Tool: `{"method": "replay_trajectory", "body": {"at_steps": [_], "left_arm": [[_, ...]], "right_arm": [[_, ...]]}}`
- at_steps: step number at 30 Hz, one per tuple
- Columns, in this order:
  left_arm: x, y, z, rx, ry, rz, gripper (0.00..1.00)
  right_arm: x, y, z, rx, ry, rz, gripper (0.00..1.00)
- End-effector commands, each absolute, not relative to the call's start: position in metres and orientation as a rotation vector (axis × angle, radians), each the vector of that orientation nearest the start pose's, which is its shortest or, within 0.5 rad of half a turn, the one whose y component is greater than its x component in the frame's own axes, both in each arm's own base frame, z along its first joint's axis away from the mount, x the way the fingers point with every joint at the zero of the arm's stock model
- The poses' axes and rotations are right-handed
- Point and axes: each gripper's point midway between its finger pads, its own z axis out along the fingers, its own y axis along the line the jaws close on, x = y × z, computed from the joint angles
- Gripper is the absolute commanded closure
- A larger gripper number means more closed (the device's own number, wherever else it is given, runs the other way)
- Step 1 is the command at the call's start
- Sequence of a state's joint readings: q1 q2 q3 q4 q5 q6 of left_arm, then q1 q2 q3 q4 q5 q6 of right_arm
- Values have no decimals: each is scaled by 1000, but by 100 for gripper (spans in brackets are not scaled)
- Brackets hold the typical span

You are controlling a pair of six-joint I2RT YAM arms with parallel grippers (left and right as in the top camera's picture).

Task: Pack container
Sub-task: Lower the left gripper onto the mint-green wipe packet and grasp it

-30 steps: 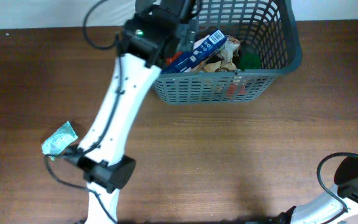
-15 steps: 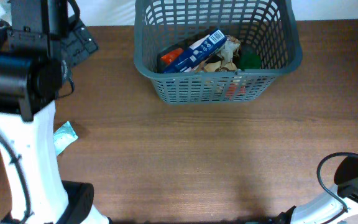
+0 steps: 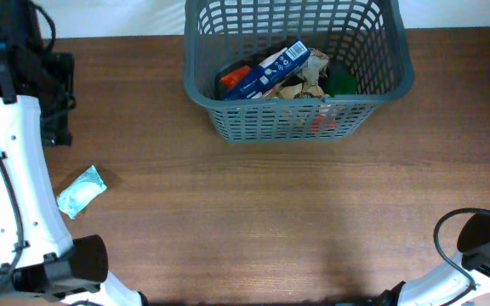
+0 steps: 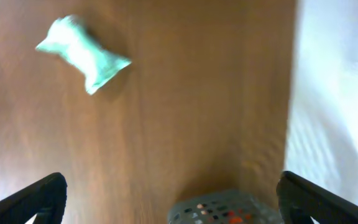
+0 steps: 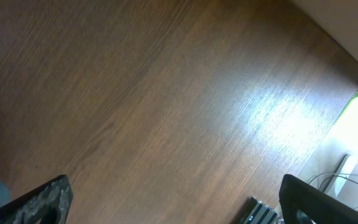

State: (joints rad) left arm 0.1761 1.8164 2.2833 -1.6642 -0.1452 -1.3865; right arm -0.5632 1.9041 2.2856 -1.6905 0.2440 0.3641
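Fingers (image 4: pixel 39 198) of the left gripper (image 4: pixel 173 198) are spread wide, with nothing between them. Fingers (image 5: pixel 42 202) of the right gripper (image 5: pixel 174 202) are likewise spread wide and hold nothing; mostly bare wood lies below them.

1. Container. The container (image 3: pixel 262 123), a large dark grey plastic basket with lattice-slotted walls and a thick rim, stands upright at the 12 o'clock edge of the brown wooden table (image 3: pixel 270 221). In the left wrist view its rim shows at 6 o'clock, between the two fingertips.

2. Contents. A blue and white rectangular carton (image 3: pixel 269 68) lies tilted on top of the load. An orange item (image 3: pixel 232 76) sits at its 9 o'clock side. Crumpled beige wrappers (image 3: pixel 309 81) lie at its 3 o'clock side, with a dark green item (image 3: pixel 341 81) beyond them. A red item (image 3: pixel 316 126) shows through the near wall.

3. Loose item. A pale green crumpled plastic packet (image 3: pixel 81 191) lies on the table at 8 o'clock, well apart from the container. In the left wrist view it appears at 11 o'clock.

4. Arms. The left gripper is at 10 o'clock in the overhead view, above the table and clear of the packet. The right arm (image 3: pixel 483 246) is at 4 o'clock.
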Motion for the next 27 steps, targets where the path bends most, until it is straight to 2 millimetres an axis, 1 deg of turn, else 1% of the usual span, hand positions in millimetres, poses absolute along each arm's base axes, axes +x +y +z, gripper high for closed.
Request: {"method": "replay_trajectory", "body": {"at_steps": [1,3,4,6,9,11,13,15,17,18,21,23,27], "left_arm": [[345,91,279,-2171,1855,-104,1],[339,94,258,-2316,1792,-93,1],[336,92,236,-2474,1733,-135,1],[335,95,211,-2588,1685,-165,1],[330,109,174,-2674,1634,-150,1],[322,119,152,-2721,1601,-115,0],[309,129,131,-2769,1563,-56,0],[297,139,117,-2790,1531,14,0],[285,146,109,-2800,1508,87,0],[277,152,104,-2801,1493,152,0],[263,157,95,-2806,1453,260,0],[258,161,85,-2786,1448,310,0],[256,164,72,-2767,1440,324,0]], "right_arm": [[294,-235,276,1341,2553,-385,1],[294,-235,276,1341,2553,-385,1],[294,-235,276,1341,2553,-385,1],[294,-235,276,1341,2553,-385,1],[294,-235,276,1341,2553,-385,1],[294,-235,276,1341,2553,-385,1],[294,-235,276,1341,2554,-385,1],[294,-235,276,1341,2553,-385,1],[294,-235,276,1341,2554,-385,1],[294,-235,276,1341,2553,-385,1],[294,-235,276,1341,2553,-385,1],[294,-235,276,1341,2553,-385,1],[294,-235,276,1341,2553,-385,1]]}}
